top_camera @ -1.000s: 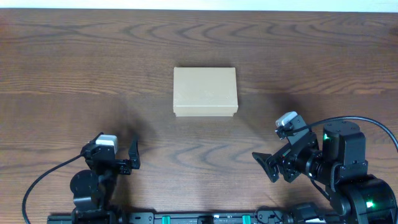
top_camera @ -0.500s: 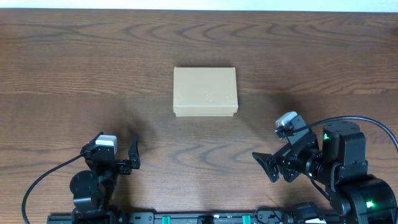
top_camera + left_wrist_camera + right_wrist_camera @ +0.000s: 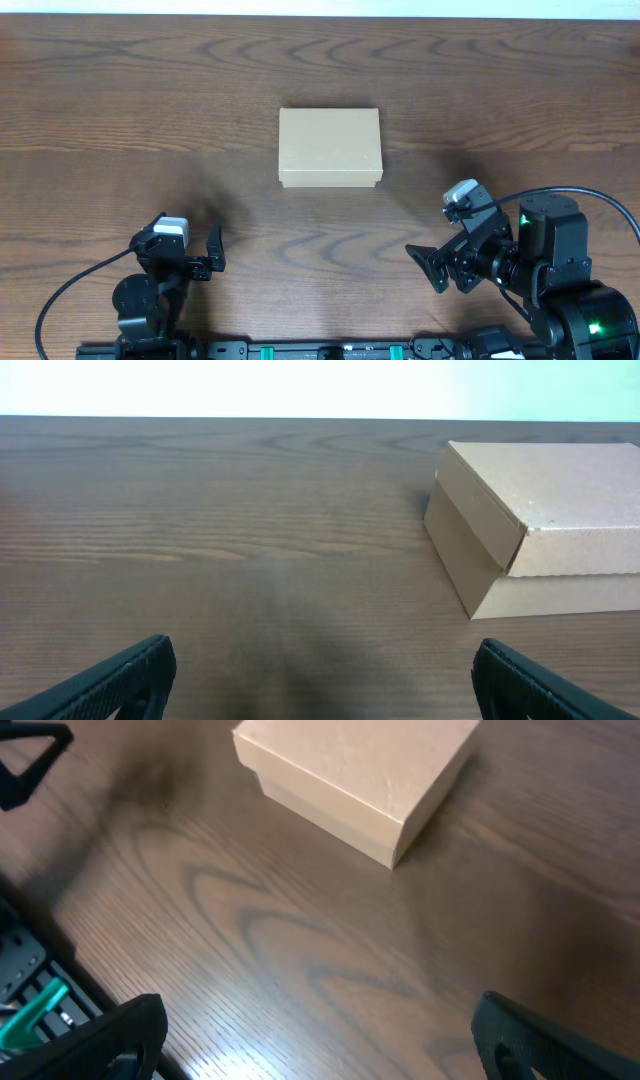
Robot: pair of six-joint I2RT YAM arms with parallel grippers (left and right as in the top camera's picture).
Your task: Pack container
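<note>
Overhead, the container (image 3: 330, 148) is sitting with its lid shut (flap flush, nothing poking out) near the middle of the wooden table (image 3: 120, 100), well apart from both arms, which are hovering above the table along the near edge. The left gripper (image 3: 186, 248) is pointing straight up the table, jaws spread wide and gripping nothing. The right gripper (image 3: 445, 240) is angling toward the far left, likewise spread and empty. The left wrist view is giving what the top view cannot: the container's (image 3: 540, 510) side wall and the seam where lid is overlapping base, with the box lying right of the gripper's line. The right wrist view is catching the container (image 3: 355, 775) corner-on, ahead of its own fingers (image 3: 110, 1035), with bare wood grain between.
</note>
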